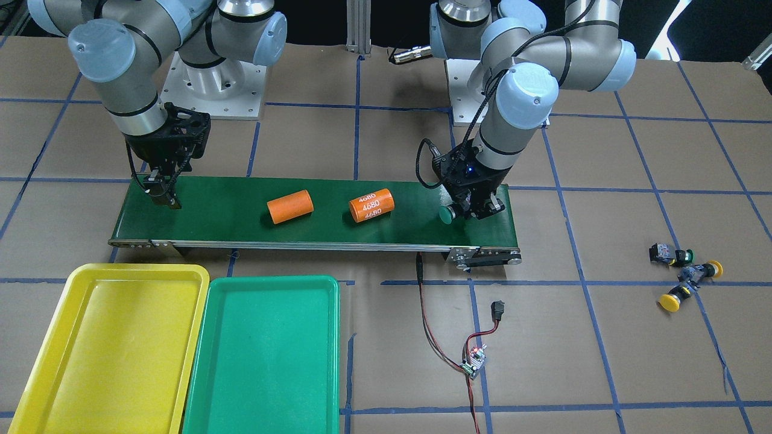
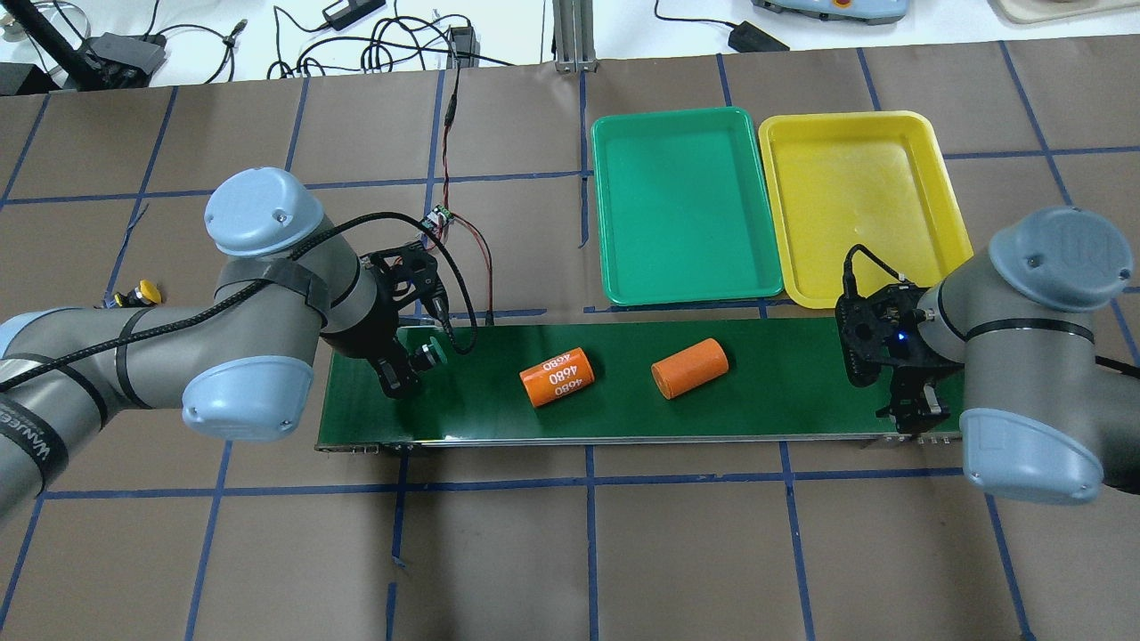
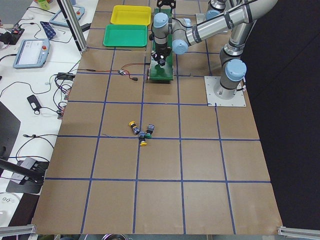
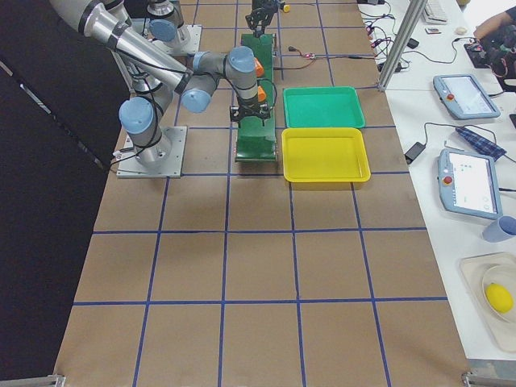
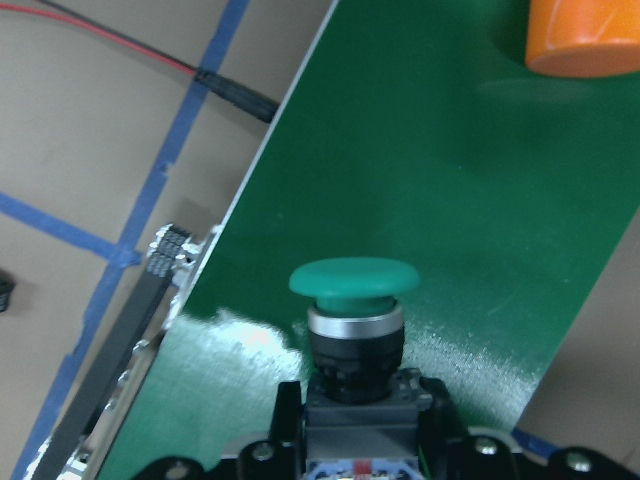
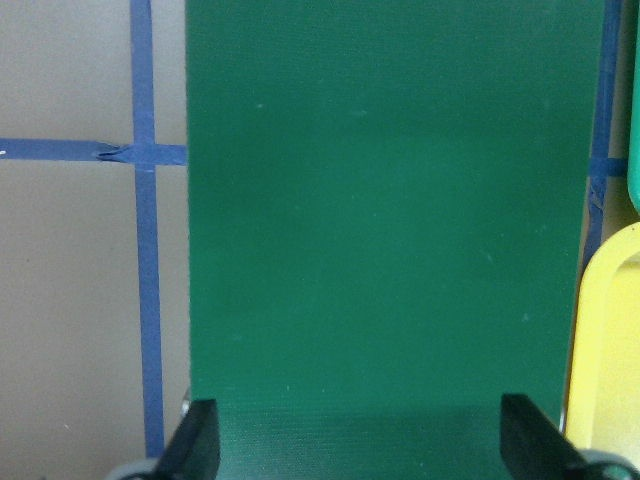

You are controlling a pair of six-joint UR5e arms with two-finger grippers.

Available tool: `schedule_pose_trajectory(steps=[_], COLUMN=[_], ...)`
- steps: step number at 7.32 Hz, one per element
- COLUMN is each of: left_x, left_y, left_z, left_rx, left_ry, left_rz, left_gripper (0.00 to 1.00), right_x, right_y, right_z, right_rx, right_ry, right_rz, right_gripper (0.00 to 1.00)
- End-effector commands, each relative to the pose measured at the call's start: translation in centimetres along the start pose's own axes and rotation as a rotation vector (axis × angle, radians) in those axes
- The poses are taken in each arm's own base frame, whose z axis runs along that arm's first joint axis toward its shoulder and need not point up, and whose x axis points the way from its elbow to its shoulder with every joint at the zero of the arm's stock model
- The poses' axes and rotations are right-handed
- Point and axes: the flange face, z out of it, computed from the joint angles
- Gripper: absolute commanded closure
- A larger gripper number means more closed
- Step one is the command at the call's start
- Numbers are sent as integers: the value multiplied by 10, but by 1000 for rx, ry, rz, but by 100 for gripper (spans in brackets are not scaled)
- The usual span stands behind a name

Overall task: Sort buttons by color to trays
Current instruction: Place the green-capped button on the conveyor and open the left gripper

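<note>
1. Glossy, round-cornered yellow tray [image 1: 120, 349] and green tray [image 1: 271, 361] lie rim to rim.
2. Three loose buttons [image 1: 692, 275] cluster on the papered table [image 1: 603, 337].
3. Left tool [image 1: 473, 205] opens by the mushroom-capped green button [image 1: 447, 214] at the matte belt [image 1: 229, 223] end; right tool [image 1: 164, 196] gapes wide.

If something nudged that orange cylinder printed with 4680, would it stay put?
Probably not. The orange cylinder marked 4680 lies on its side on the flat dark green conveyor belt, so a push across its length would likely roll it. Its clean round shape looks rigid, so it should not squash. Its weight cannot be judged from here.
</note>
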Motion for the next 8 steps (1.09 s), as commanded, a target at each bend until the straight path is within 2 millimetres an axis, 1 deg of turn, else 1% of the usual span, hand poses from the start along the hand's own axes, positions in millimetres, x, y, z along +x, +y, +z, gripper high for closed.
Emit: schedule_pose_trajectory(steps=[1,2,3,4,5,6,7,8], left_x=[-14,-43,-85,-147,-208,-245,-280,-314], left_y=[14,41,66,112,157,178,203,255], left_z=[-12,-23,-56,-85,-110,-113,-95,-73], left_rx=[93,94,108,140,157,148,102,24], left_ry=[-22,-4,-1,39,-12,-32,-22,-32], left_rz=[-35,-100,-144,-215,-278,-312,-369,-467], left_gripper=[0,0,0,0,0,0,0,0], right_x=[0,1,2,2,2,2,2,2], right_y=[0,0,1,1,1,1,1,1], right_z=[0,3,7,7,8,8,8,11], right_rx=[0,3,6,6,6,6,6,8], right_ry=[0,-4,-16,-14,-16,-16,-17,-23], right_rz=[0,0,1,2,2,4,4,3], right_gripper=[0,0,0,0,0,0,0,0])
